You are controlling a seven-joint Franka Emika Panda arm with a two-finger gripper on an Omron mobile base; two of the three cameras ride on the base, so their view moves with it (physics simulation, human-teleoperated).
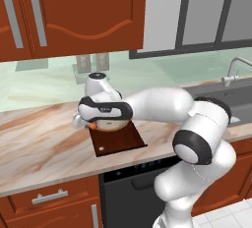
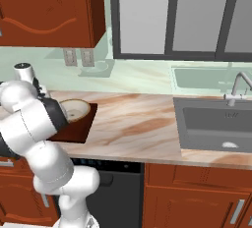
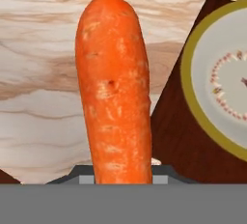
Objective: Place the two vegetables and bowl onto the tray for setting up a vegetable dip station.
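Observation:
An orange carrot [image 3: 116, 92] stands lengthwise in the hand view, rising from between my gripper's jaws, which are shut on its lower end. In the left base view my gripper [image 1: 90, 123] hangs at the far left corner of the dark brown tray [image 1: 120, 141], and a bit of the carrot [image 1: 92, 122] shows under the hand. The bowl [image 1: 112, 125], tan rimmed and pale inside, sits on the tray's far end, right beside the hand. The hand view shows the bowl [image 3: 226, 83] and tray [image 3: 176, 136] to the right of the carrot, with counter behind it.
The marble counter [image 1: 39, 143] stretches left of the tray. A sink [image 2: 216, 124] with a faucet [image 2: 236, 87] lies far to the right. Wall outlets [image 1: 91, 62] sit on the backsplash, with upper cabinets [image 1: 74, 11] overhead.

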